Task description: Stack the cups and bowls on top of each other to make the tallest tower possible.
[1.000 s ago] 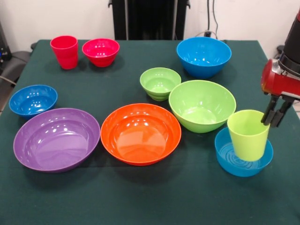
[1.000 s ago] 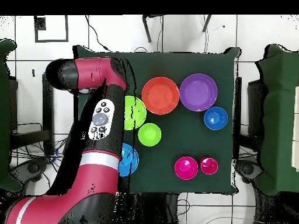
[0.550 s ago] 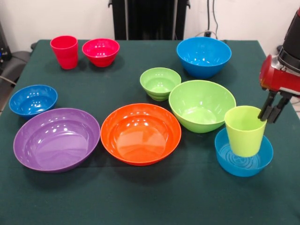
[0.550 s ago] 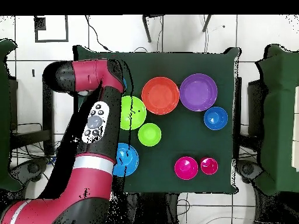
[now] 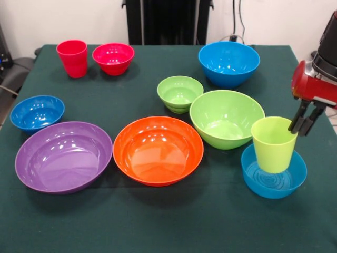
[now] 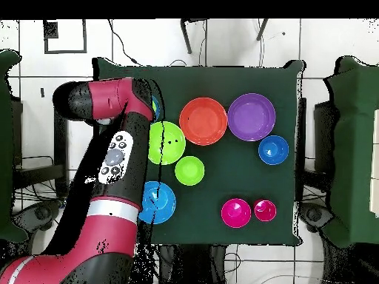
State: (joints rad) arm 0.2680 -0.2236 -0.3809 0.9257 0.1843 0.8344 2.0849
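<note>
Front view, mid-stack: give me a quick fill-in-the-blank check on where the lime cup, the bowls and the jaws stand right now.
1. The lime-green cup stands inside the small ____ bowl.
2. The gripper has its jaws at the cup's rim, on the picture's ____ side.
3. The red cup stands on the table beside the small ____ bowl.
4. The orange bowl lies between the large lime-green bowl and the ____ bowl.

Missing words: blue; right; red; purple
</note>
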